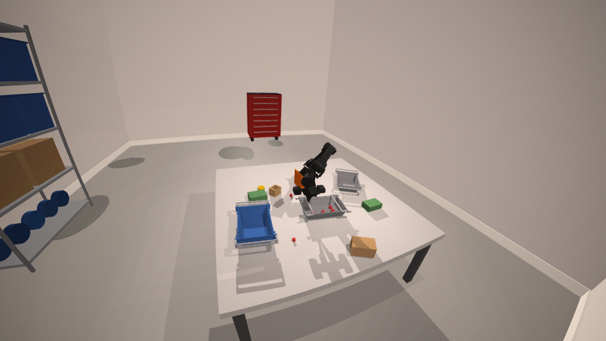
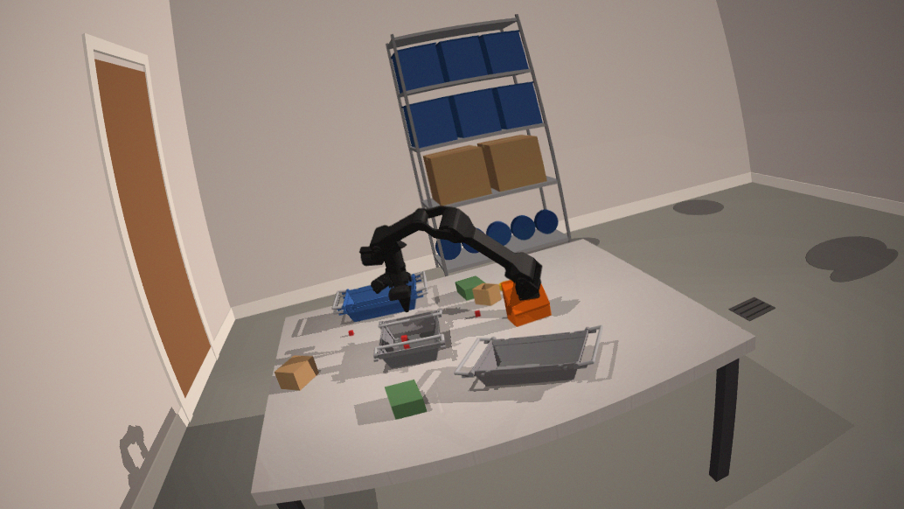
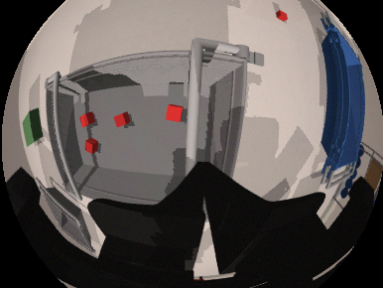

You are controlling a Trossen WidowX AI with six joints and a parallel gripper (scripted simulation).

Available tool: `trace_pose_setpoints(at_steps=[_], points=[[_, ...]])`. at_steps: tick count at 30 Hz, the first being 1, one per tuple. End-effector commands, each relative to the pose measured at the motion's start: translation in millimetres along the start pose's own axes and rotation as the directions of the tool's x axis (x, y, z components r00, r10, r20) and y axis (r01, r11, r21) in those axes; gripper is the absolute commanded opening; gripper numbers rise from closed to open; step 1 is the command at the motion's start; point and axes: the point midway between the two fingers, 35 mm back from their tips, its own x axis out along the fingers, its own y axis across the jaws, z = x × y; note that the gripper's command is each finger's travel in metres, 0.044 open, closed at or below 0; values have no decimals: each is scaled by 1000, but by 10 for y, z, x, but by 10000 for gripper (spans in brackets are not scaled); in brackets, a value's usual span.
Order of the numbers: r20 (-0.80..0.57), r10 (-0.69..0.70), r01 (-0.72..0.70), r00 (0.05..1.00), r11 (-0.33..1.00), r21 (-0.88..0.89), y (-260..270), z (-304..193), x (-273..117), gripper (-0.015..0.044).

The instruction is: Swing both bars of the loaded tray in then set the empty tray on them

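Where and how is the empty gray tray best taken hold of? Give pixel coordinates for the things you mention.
For the empty gray tray (image 1: 347,180) (image 2: 528,375) (image 3: 66,218), I would pinch the middle of a long wall from straight above, straddling its rim. The tray stands upright and open, and its bars (image 1: 346,170) (image 2: 594,345) lie outward at the short ends, leaving that rim free.

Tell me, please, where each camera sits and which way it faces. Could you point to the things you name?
Top: high beyond one table edge, angled down toward the red tool cabinet (image 1: 264,114); arm (image 1: 325,152) (image 2: 455,224) and gripper (image 1: 309,198) (image 2: 406,308) (image 3: 202,167) show.
Exterior: off another side, facing the shelf rack (image 1: 65,148) (image 2: 562,208); arm and gripper show.
Wrist: on the arm, looking past the gripper into the loaded tray (image 1: 326,216) (image 2: 413,358) (image 3: 136,159).
Top and exterior share that tray.
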Motion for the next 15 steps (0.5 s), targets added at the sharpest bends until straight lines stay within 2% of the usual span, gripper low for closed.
trace_pose_setpoints(at_steps=[1, 11, 15], points=[[0, 0, 0, 1000, 1000, 0, 0, 0, 0, 0], [0, 0, 0, 1000, 1000, 0, 0, 0, 0, 0], [0, 0, 0, 1000, 1000, 0, 0, 0, 0, 105]])
